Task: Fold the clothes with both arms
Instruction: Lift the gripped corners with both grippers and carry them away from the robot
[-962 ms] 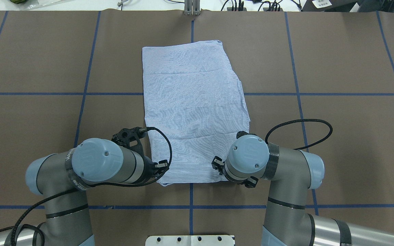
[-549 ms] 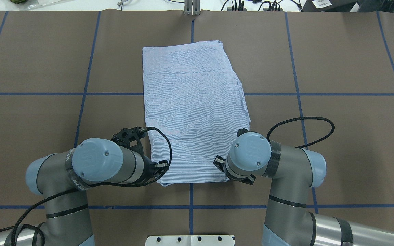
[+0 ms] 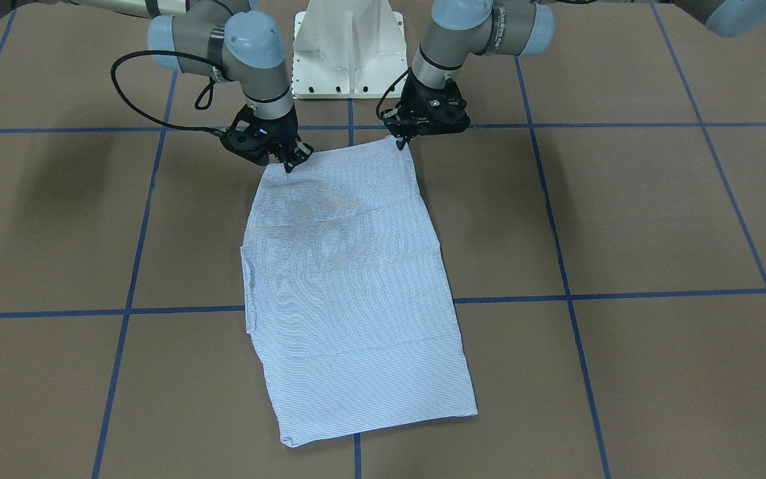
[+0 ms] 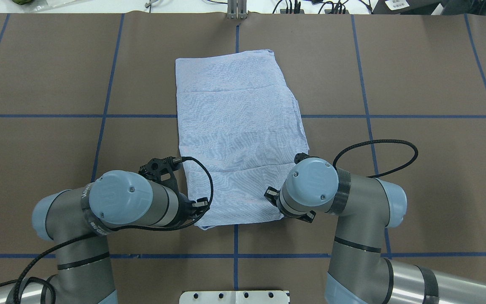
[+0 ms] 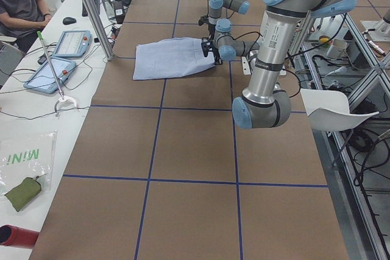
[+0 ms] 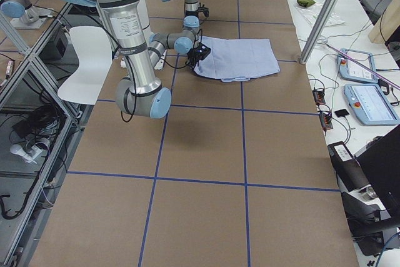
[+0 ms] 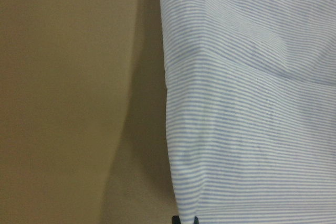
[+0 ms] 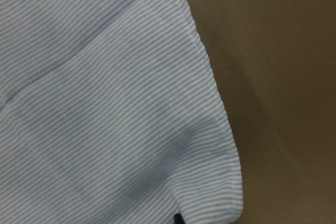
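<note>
The light blue striped shirt (image 4: 238,139) lies folded into a long rectangle on the brown table, also in the front view (image 3: 350,279). My left gripper (image 3: 401,142) pinches the shirt's near left corner; the left wrist view shows that corner (image 7: 252,103) at its closed tips. My right gripper (image 3: 288,166) is shut on the near right corner, where the cloth is wrinkled and slightly raised (image 8: 105,103). From overhead both grippers are mostly hidden under the wrists, left (image 4: 198,209) and right (image 4: 277,207). Collar, buttons and pocket are hidden.
The white pedestal base (image 4: 234,297) stands at the near edge between the arms. Blue tape lines (image 4: 99,116) grid the brown table. A metal post (image 4: 236,10) stands at the far edge. Tablets (image 5: 70,44) and a seated person are on the side bench.
My right arm has shifted a little away from the base, and its gripper has closed on the shirt's near right corner. The left arm has not moved.
</note>
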Tool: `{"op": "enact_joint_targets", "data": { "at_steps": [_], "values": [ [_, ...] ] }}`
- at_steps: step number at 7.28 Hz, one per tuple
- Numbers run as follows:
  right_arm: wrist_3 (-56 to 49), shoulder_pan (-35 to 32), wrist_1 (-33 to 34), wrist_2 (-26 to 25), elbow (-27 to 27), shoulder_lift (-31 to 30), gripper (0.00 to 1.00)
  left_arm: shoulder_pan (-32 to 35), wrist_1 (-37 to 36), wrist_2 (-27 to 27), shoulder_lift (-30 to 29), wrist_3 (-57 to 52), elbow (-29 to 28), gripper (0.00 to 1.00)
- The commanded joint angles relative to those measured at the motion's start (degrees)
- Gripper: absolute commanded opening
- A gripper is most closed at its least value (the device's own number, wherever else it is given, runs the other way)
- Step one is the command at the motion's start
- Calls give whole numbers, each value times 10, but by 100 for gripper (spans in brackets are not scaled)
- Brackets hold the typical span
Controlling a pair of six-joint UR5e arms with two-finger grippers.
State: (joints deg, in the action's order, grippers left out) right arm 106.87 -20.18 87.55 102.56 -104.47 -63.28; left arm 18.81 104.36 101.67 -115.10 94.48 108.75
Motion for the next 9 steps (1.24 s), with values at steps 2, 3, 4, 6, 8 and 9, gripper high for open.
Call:
{"op": "enact_joint_targets", "data": {
  "at_steps": [2, 3, 4, 6, 8, 9],
  "values": [
    [-10, 7, 4, 1, -79, -50, 0, 1, -3, 3, 0, 0, 37, 0],
    [-10, 18, 48, 3, -102, -48, 0, -1, -5, 4, 2, 0, 60, 0],
    [-10, 29, 80, 9, -135, -42, 0, -2, -6, 9, 2, 0, 73, 0],
    [-10, 41, 96, 10, -208, -45, 0, -41, -42, 24, 4, 1, 108, 0],
    [-10, 42, 103, 42, -253, -42, 0, -72, -101, 26, 3, 1, 173, 0],
    [-10, 48, 104, 51, -267, -42, 0, -81, -128, 37, 3, 2, 215, 0]
  ]
}}
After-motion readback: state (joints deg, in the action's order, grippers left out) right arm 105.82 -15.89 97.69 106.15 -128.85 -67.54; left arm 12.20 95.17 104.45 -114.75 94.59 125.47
